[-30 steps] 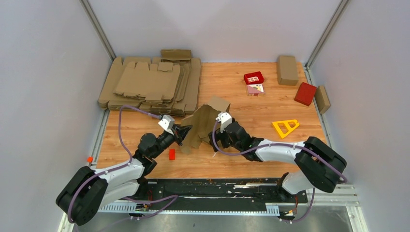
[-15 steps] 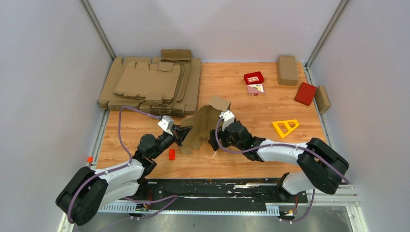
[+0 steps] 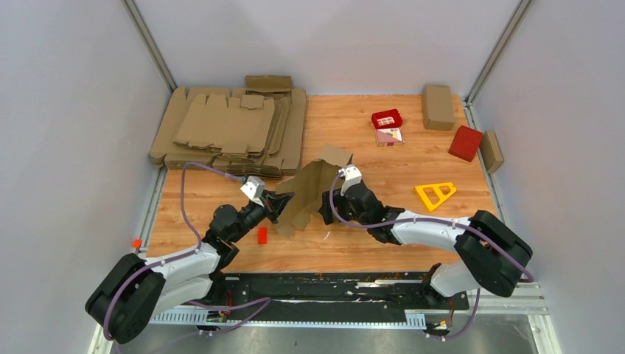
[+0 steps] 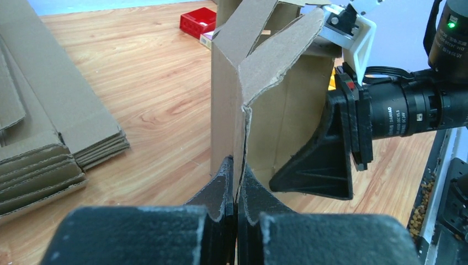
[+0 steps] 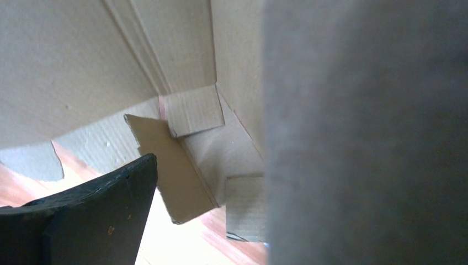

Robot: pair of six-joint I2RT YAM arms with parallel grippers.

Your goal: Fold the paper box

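The paper box [image 3: 311, 190] is a brown cardboard cut-out, partly folded and standing upright on the table between my two grippers. My left gripper [image 3: 284, 201] is shut on its near-left edge; the left wrist view shows both fingers pinching the doubled cardboard edge [image 4: 236, 171]. My right gripper [image 3: 325, 207] is against the box's right side. In the right wrist view one black finger [image 5: 94, 215] shows at lower left, far from centre, with the jaws apart. A blurred cardboard panel [image 5: 364, 132] hides the other finger. Inner flaps [image 5: 193, 110] show ahead.
A stack of flat cardboard sheets [image 3: 228, 129] lies at back left. Two red boxes [image 3: 387, 118] [image 3: 466, 142], two folded brown cartons [image 3: 438, 107] [image 3: 491, 151] and a yellow triangular frame [image 3: 435, 194] are at right. A small red block [image 3: 262, 235] lies near the left arm.
My right gripper has shifted a little farther back and right along the box. The box's panels have moved slightly with it. The left gripper keeps its pinch in place.
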